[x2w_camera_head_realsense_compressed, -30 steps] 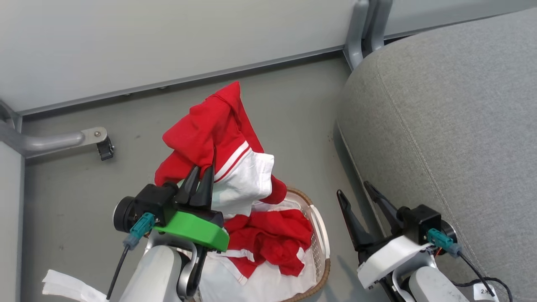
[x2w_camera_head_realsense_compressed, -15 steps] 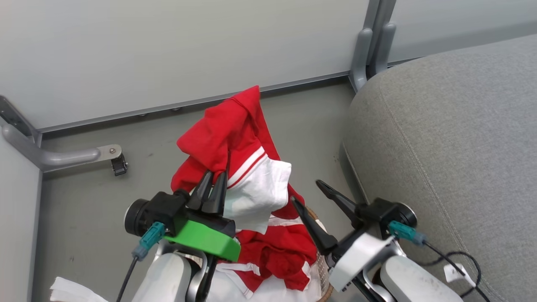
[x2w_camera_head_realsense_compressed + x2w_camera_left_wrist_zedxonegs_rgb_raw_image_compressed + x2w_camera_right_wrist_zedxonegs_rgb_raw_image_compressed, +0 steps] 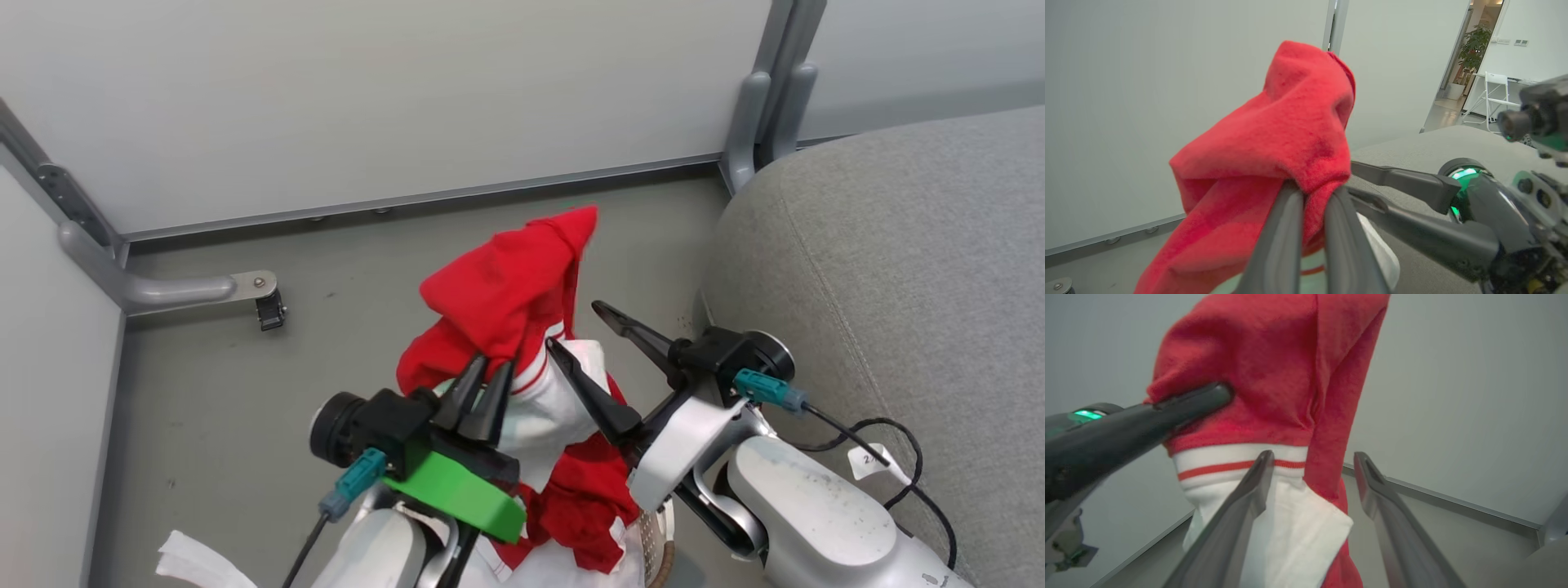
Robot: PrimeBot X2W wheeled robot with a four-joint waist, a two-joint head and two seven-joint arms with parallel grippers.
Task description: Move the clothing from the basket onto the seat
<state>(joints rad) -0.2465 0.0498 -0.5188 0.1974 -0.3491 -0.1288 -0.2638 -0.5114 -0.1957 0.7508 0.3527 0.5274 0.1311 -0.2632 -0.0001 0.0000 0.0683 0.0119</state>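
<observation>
Grey floor (image 3: pixel 204 392) and pale wall panels (image 3: pixel 367 98) sit beyond both arms. Left gripper (image 3: pixel 494 363) is pressed together on a fold of the red and white clothing (image 3: pixel 506 286), hoisted above the basket (image 3: pixel 655 535) below its wrist. Right gripper (image 3: pixel 573 325), just to its right, stands spread beside the hanging cloth. Handover step, I judge; next calls for closing the right gripper on the cloth, then letting go with the left

The red garment (image 3: pixel 506 282) is bright red with a white lower part, and its white band carries one thin red stripe. The other clothing (image 3: pixel 588 498) is red and white. The basket (image 3: pixel 653 535) is white with a brown rim, and the seat (image 3: pixel 898 269) is plain grey. The left gripper (image 3: pixel 495 361) has dark fingers on a green mount (image 3: pixel 461 494). The right gripper (image 3: pixel 573 323) has dark fingers on a white mount (image 3: pixel 678 449).
</observation>
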